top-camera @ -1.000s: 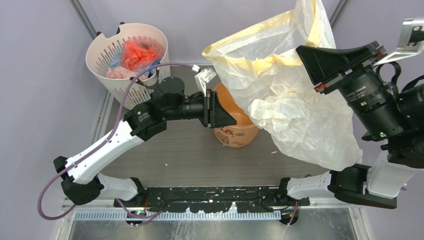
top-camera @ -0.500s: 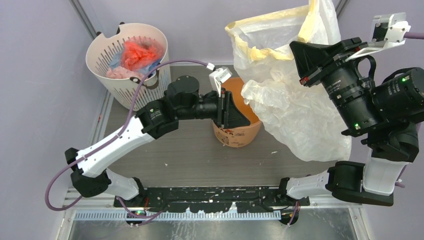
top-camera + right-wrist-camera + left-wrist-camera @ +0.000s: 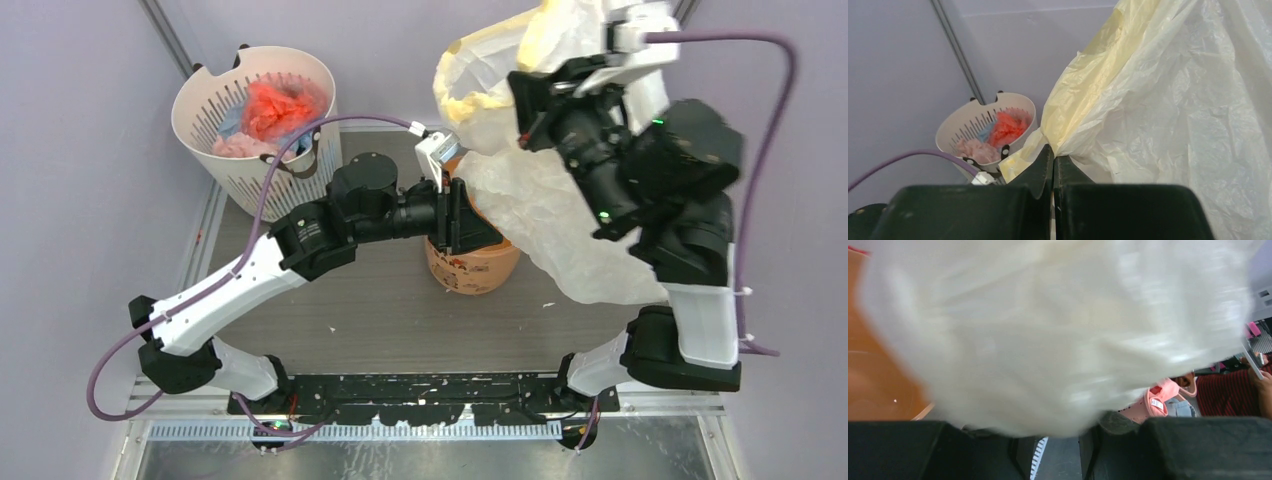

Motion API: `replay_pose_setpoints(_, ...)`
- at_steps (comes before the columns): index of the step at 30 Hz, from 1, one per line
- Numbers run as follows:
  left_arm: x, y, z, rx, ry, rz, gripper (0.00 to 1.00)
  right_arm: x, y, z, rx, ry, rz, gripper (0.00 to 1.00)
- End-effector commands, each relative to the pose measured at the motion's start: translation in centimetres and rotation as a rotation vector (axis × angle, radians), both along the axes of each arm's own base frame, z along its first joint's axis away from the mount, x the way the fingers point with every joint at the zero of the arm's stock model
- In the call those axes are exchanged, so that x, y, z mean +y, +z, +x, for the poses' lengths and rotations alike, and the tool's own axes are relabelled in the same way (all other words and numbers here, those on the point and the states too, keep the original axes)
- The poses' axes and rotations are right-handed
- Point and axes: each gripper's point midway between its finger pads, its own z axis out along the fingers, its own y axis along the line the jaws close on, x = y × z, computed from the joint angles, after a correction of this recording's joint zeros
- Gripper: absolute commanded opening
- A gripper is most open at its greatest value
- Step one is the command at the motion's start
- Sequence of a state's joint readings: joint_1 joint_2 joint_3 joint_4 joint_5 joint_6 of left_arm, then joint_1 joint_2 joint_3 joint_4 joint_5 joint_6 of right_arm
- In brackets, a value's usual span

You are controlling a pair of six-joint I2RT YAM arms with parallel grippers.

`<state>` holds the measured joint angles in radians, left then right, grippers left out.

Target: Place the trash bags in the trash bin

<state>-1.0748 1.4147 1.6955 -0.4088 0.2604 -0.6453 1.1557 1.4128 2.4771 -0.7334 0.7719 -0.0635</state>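
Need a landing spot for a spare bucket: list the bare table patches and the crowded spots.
Bare: the grey wooden tabletop between the round orange plastic bucket and the black base rail. Crowded: over the bucket, the left gripper and translucent pale-yellow plastic bag; back left, the white slotted basket.

The top camera looks steeply down from above the near edge over the whole table. The left wrist camera sits pressed close to the pale-yellow trash bag, blurred, seemingly facing across the orange bin. The right wrist camera looks outward toward the white slotted basket, which the top view holds upper left.
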Motion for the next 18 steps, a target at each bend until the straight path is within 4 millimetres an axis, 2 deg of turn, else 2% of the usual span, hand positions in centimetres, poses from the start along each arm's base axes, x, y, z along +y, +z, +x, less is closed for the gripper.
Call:
replay_pose_setpoints(1,2.1,3.2,-0.1,-0.101,0.062,-0.092,0.35,0.6,-1.9,2.6,0.040,-0.057,-0.014,0.01)
replay_pose_setpoints(6,4.1,2.2,0.3,-0.123,0.141,-0.100,0.36,-0.1,-3.5,5.3,0.080,-0.058,0.025,0.01)
replay_pose_setpoints(8,5.3,1.9,0.5,-0.135,0.177,-0.074,0.37,0.3,-3.9,5.9,0.088,-0.039,0.041,0.01)
replay_pose_setpoints(12,7.5,1.8,1.4,-0.172,0.260,0.009,0.41,1.7,-4.1,6.4,0.109,0.013,0.094,0.01)
replay_pose_setpoints(18,8.9,1.8,2.2,-0.171,0.289,0.011,0.47,2.1,-4.1,6.5,0.147,0.027,0.152,0.01)
